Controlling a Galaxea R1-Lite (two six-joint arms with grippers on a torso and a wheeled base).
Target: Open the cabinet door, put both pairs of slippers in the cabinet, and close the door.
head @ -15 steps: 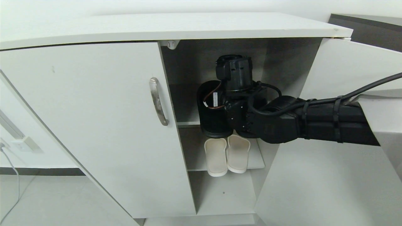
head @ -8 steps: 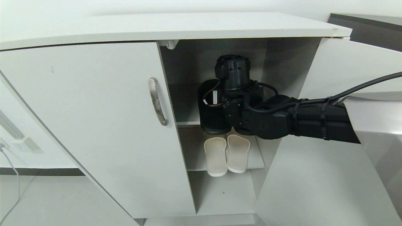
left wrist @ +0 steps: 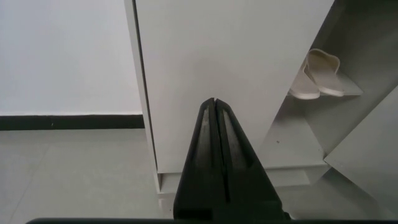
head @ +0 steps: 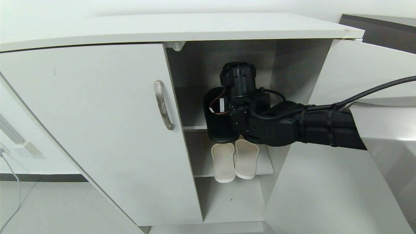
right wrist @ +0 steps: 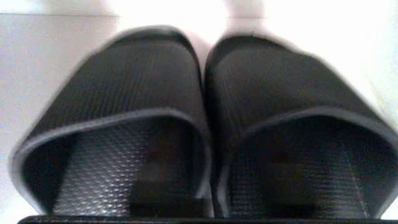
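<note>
A pair of black slippers rests on the cabinet's upper shelf, heels hanging over its front edge. My right arm's wrist reaches into the open compartment right over them. In the right wrist view the black slippers lie side by side, and my right gripper is opening to let go of their inner walls, one finger in each. A pair of white slippers lies on the middle shelf; they are also in the left wrist view. My left gripper is shut and empty, low in front of the cabinet.
The cabinet's left door is closed, with a metal handle. The right door stands swung wide open beside my right arm. Below the white slippers is a bare bottom compartment. A cable runs along the floor at far left.
My right arm has come down a little, and its gripper is opening to let go of the black slippers. The white slippers have not moved.
</note>
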